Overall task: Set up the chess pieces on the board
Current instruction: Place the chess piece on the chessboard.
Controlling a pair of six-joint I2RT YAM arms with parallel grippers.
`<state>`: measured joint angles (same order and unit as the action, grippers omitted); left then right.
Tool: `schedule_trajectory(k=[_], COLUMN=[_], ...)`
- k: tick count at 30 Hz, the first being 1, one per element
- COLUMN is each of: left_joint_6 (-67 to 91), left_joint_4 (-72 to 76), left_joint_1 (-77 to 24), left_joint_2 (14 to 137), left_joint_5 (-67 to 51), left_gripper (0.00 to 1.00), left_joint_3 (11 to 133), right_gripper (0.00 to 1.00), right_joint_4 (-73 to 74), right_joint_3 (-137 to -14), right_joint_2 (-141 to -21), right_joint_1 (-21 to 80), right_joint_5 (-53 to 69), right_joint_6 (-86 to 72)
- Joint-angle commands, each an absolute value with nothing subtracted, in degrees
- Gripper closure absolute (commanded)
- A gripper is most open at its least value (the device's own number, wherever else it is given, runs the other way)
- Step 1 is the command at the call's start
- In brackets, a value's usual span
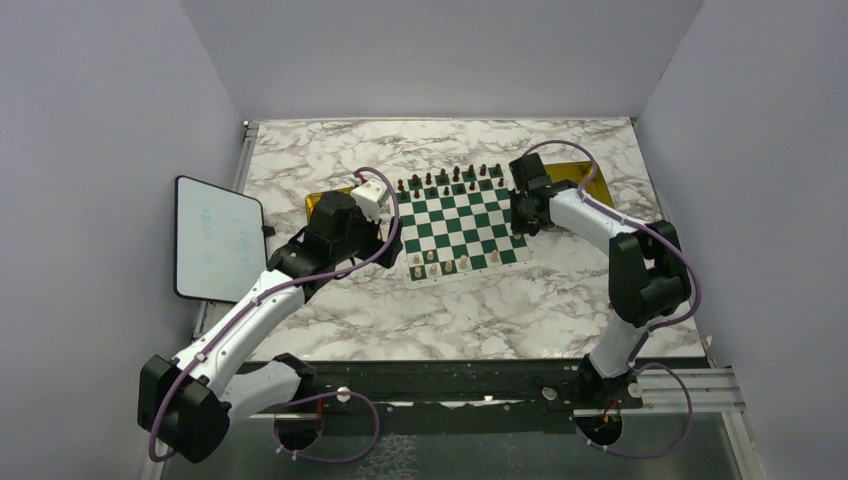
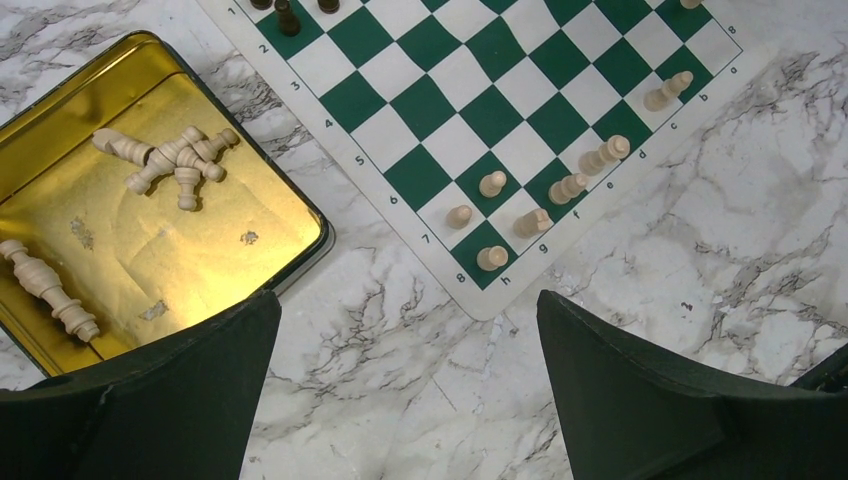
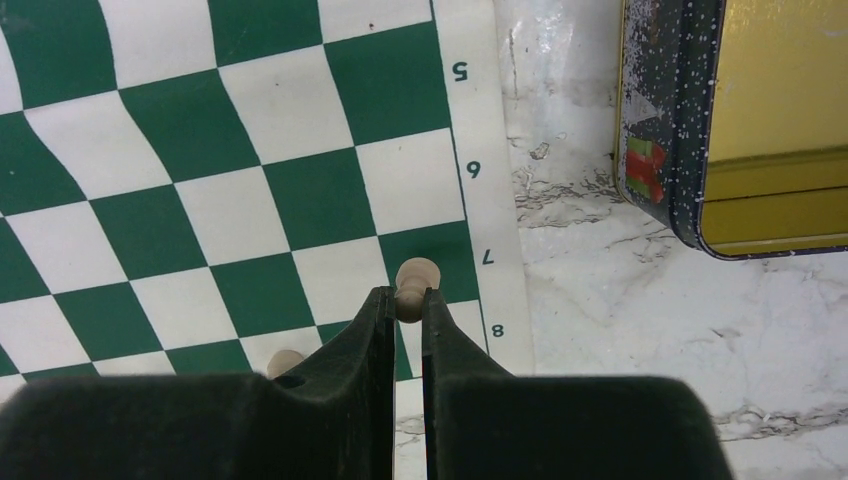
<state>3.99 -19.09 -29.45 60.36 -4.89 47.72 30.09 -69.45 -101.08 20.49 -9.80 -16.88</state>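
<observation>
1 cream pawn [image 3: 417,272] is pinched in the right gripper [image 3: 405,298], whose fingers are closed tight on it, over a green square at the right edge of the board [image 3: 300,200]. 7 chess pieces [image 2: 533,222] stand along the board's near edge. More lie in the left gold tray [image 2: 60,110], in a heap I cannot count. The left gripper [image 2: 408,298] hangs wide open and holds nothing, over the marble table [image 2: 640,270] between tray and board.
</observation>
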Motion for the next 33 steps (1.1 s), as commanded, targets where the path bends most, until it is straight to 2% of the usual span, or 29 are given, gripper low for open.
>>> schedule_trajectory(k=[1, 19, 25, 27, 33], left_joint_6=[4.25, 3.96, 3.87, 3.92, 3.85], left_joint_4=[-17.84, -17.84, -17.84, -17.84, -17.84], left_joint_1=[-29.62, -29.62, -29.62, -29.62, -29.62], left_joint_2=[59.61, 59.95, 60.01, 59.99, 60.12], left_joint_5=[-4.29, -4.59, -4.62, -4.62, -3.78], left_gripper=[0.01, 0.01, 0.01, 0.01, 0.01], left_joint_3=[47.41, 47.29, 47.14, 47.15, 47.07], right_gripper=[0.96, 0.88, 0.78, 0.71, 0.57], right_joint_4=[31.04, 29.07, 29.31, 29.64, 30.67], right_joint_3=[-70.66, -68.90, -68.97, -69.23, -70.05], right_joint_2=[-101.98, -104.62, -104.46, -104.21, -102.26], right_joint_1=[19.61, 17.88, 17.82, 17.77, 17.78], right_joint_5=[-11.04, -7.63, -7.65, -7.66, -7.27], right_joint_6=[-17.05, -17.86, -18.19, -18.29, -18.54])
